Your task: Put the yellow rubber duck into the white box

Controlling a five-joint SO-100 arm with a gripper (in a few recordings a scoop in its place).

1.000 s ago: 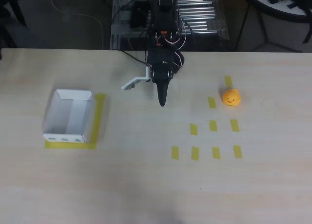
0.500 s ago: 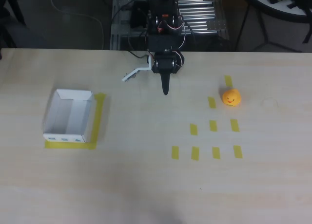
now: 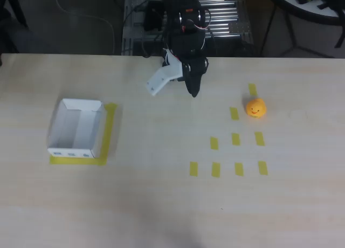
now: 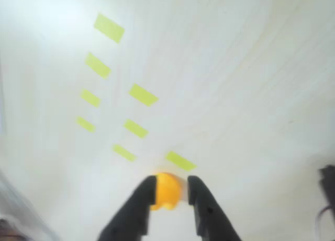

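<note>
From overhead we see one rounded, glossy yellow rubber duck (image 3: 256,108) on the pale wood-grain table (image 3: 161,205), among nine flat yellow tape strips (image 3: 235,139). One shallow white box (image 3: 76,128) of cardboard sits well apart at the left. The gripper (image 3: 175,85) hangs nearly closed, holding nothing.

In the wrist view, two black fingers (image 4: 137,209) frame the blurred duck (image 4: 166,190).

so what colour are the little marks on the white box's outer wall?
Bluish, a short row on the white box's near outer wall; clearest in the overhead view.
</note>
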